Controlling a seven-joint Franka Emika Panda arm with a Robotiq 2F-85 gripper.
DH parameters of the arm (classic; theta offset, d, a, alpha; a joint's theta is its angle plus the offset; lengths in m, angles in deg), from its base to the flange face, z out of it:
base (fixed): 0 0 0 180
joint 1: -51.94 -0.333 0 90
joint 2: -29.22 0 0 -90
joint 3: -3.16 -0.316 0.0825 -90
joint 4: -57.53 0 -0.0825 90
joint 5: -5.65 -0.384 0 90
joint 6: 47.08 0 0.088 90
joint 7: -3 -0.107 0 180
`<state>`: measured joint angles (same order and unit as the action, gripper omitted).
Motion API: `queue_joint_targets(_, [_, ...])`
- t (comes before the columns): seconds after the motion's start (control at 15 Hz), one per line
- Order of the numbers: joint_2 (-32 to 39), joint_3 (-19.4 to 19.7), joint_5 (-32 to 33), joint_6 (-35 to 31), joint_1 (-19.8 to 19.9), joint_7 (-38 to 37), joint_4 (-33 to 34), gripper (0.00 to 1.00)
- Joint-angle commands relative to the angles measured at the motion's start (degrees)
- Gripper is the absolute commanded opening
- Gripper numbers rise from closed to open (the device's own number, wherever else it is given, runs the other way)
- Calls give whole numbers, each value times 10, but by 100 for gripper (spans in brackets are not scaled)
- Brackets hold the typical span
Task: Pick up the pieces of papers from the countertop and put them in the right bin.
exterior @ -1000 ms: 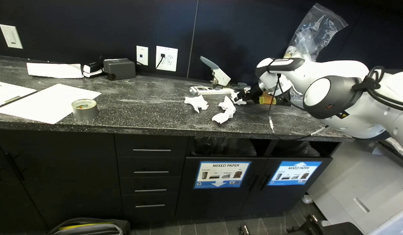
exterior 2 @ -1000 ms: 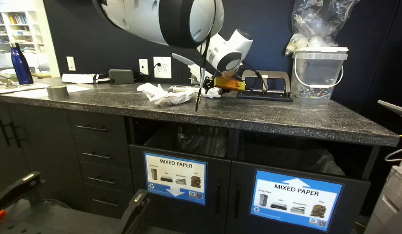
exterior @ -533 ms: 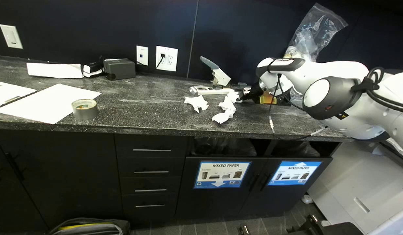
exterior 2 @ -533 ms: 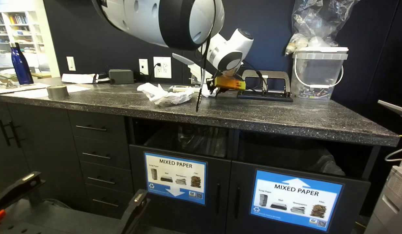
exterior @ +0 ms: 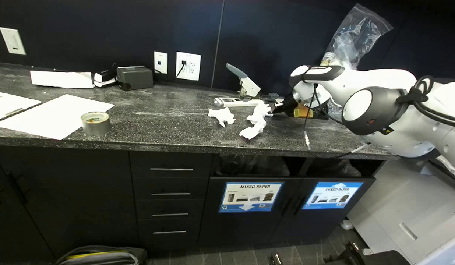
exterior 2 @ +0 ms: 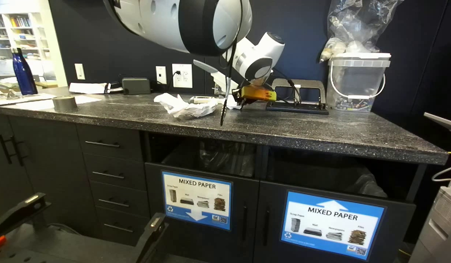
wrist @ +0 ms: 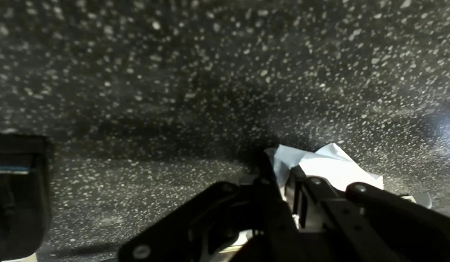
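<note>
The speckled countertop (exterior: 157, 129) ran along a dark far wall (exterior: 102, 33); I had the gripper (wrist: 282, 176) clamped on one paper scrap (wrist: 330, 167).

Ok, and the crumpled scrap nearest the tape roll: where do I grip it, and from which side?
I'd pinch the crumpled scrap across its creased middle, from above: its folds seem to stand off the countertop, while its front end narrows to a tip. The stapler close behind makes coming from the back less inviting.
</note>
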<state>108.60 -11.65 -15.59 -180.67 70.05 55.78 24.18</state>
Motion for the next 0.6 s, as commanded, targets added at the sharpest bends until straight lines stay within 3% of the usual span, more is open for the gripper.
queue_joint_targets(0.0, [-16, 33, 34, 65, 2, -13, 1, 12])
queue_joint_targets(0.33, [-64, 121, 118, 150, -4, -57, -5, 14])
queue_joint_targets(0.53, [-93, 152, 149, 191, 1, -48, -13, 12])
